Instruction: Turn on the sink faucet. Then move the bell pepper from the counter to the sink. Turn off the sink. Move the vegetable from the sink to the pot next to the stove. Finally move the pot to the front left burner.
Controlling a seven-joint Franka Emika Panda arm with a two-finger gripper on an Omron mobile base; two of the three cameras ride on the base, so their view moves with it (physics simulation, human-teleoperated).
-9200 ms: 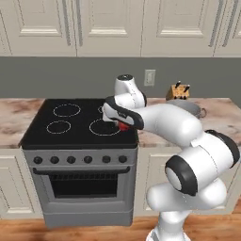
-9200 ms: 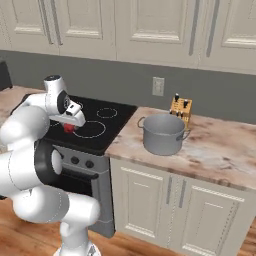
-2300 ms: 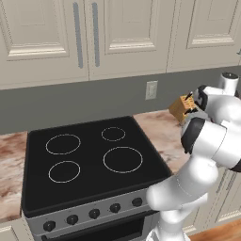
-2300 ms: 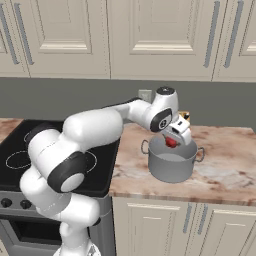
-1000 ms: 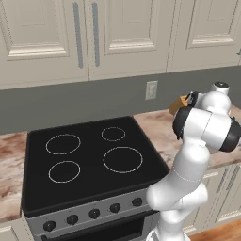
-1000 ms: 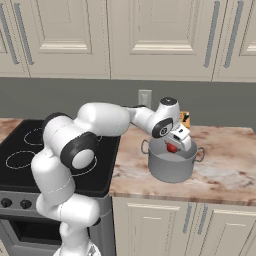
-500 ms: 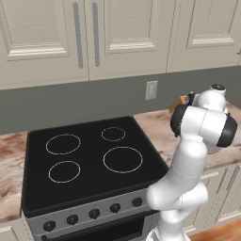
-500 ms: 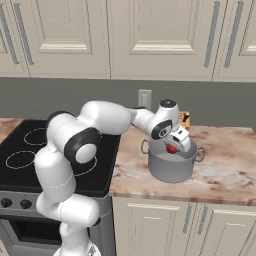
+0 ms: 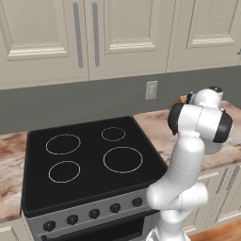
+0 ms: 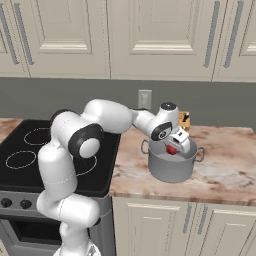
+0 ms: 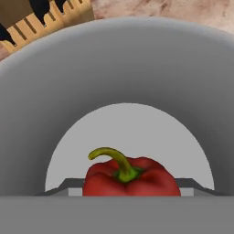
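Tool [image 10: 173, 148] pinching bell pepper [image 11: 130, 177] just above pot [image 10: 172, 165] rim, bare counter [image 10: 225, 175] to its right

Open above the pot [image 10: 172, 167]; hemmed behind by a wooden knife block [image 10: 184, 120], with bare counter [image 10: 225, 172] to its right.

Cream upper cabinets [image 10: 150, 35], grey backsplash, white wall outlet [image 9: 151, 89], what looks like a wooden knife block [image 11: 43, 20].

The pot [image 10: 172, 167] is sitting on the table [image 10: 225, 177] right of the stove [image 10: 30, 150], the pepper [image 10: 171, 149] hanging over it, a knife block [image 10: 184, 120] behind.
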